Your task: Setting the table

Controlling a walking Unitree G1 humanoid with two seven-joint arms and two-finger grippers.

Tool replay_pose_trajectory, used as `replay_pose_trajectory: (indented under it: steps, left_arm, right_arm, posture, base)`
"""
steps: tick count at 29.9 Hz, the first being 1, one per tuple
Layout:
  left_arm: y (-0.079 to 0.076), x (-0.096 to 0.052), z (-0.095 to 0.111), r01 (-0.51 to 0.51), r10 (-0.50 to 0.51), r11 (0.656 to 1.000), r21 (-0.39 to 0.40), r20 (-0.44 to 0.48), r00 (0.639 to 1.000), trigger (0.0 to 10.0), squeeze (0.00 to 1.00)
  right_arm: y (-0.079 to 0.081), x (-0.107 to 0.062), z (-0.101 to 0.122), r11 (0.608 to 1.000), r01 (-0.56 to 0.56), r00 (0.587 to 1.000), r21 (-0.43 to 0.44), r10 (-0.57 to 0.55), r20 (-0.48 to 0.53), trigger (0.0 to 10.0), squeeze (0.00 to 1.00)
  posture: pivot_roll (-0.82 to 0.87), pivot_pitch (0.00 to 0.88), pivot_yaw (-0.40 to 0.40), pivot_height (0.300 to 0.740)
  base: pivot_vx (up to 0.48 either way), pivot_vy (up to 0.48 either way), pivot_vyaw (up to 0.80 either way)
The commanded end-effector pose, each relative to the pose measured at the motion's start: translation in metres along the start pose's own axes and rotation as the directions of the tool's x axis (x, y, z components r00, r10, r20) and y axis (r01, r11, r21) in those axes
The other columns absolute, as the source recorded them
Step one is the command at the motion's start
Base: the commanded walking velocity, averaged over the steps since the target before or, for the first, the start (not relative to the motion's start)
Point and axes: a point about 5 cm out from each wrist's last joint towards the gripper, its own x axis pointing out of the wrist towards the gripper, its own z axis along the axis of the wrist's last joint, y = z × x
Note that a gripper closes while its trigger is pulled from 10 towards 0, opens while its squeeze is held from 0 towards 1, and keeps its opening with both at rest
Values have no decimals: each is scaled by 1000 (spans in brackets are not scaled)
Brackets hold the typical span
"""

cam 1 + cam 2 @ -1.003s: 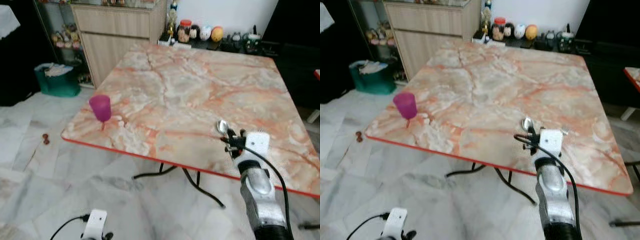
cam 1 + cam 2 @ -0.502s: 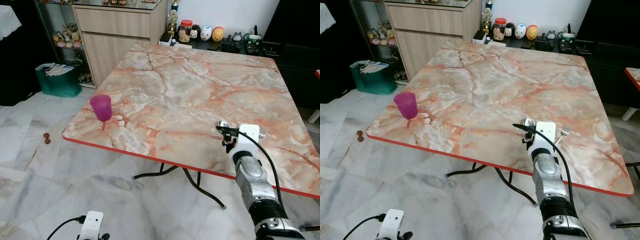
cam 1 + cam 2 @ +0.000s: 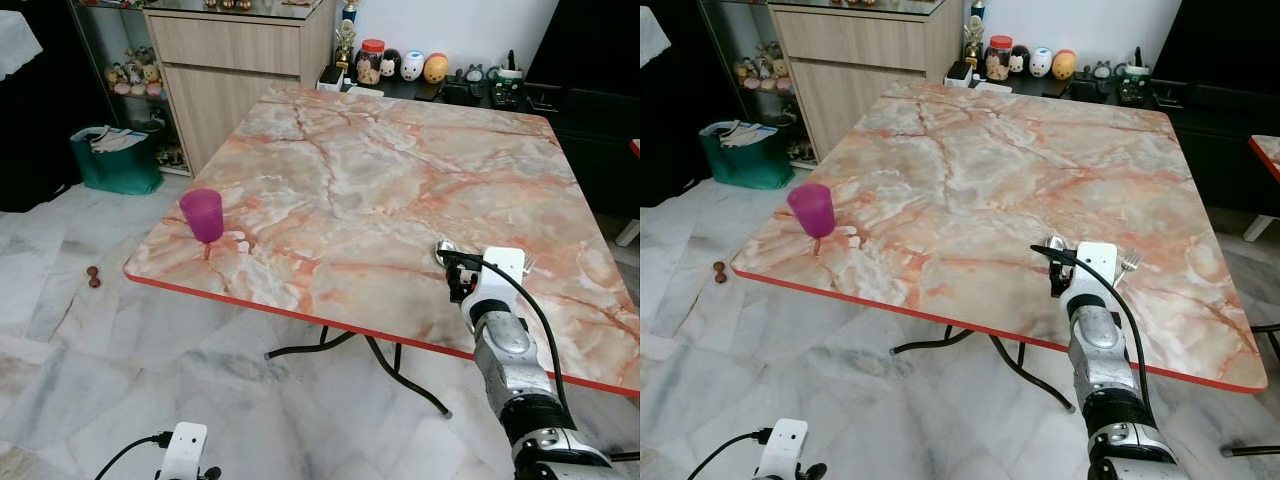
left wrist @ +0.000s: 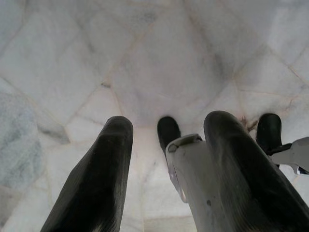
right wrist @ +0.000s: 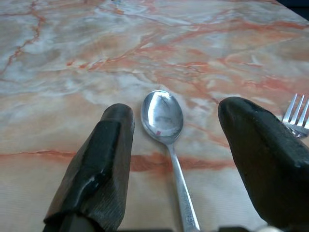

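A steel spoon [image 5: 163, 117] lies flat on the marble table [image 3: 380, 150] near its front right edge. My right gripper [image 5: 177, 112] hovers low over it, open, with one black finger on each side of the spoon's bowl and neither touching it. A fork [image 5: 297, 116] lies just beside the spoon, its tines showing past the wrist [image 3: 527, 262]. A purple cup [image 3: 203, 214] stands upright near the table's front left corner. My left gripper [image 4: 164, 145] hangs idle by the floor, its fingers apart.
A red rim runs along the table's front edge [image 3: 300, 312]. Behind the table stand a wooden cabinet [image 3: 235, 70] and a low shelf with jars and figurines [image 3: 400, 68]. A green basket [image 3: 115, 160] sits on the tiled floor at left.
The camera view has settled since a second ago. My right wrist has shifted slightly left and back, and the fork now shows beside it. The spoon lies where it was.
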Motion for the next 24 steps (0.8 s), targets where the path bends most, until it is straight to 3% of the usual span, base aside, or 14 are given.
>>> replay_pose_trajectory:
  steps: [1,9,11,13,24]
  left_arm:
    - [1,-2,-8,-6,6,1000,-19,-16,1000,10000,0]
    - [4,-2,-8,-27,27,999,-30,-2,1000,10000,0]
    - [7,-3,-10,-46,46,998,-45,-2,999,10000,0]
    - [21,-7,-17,-91,90,990,-107,-12,996,10000,0]
    - [30,-9,-16,-96,97,988,-124,2,995,10000,0]
  right_arm:
    - [-2,-2,1,1000,8,1000,10,-9,23,10000,0]
    - [0,-10,-1,1000,-4,998,25,2,64,10000,0]
    - [-1,-11,-3,1000,-1,998,19,0,61,10000,0]
    - [-1,-13,-6,1000,0,999,21,-2,50,10000,0]
    - [3,-15,-6,999,-10,998,36,8,58,10000,0]
  posture:
    - [24,0,-36,740]
    - [18,0,-34,740]
    - [24,0,-35,740]
    - [28,0,-36,740]
    - [34,0,-37,740]
  base:
    - [0,0,0]
    - [0,0,0]
    - [0,0,0]
    - [0,0,0]
    - [0,0,0]
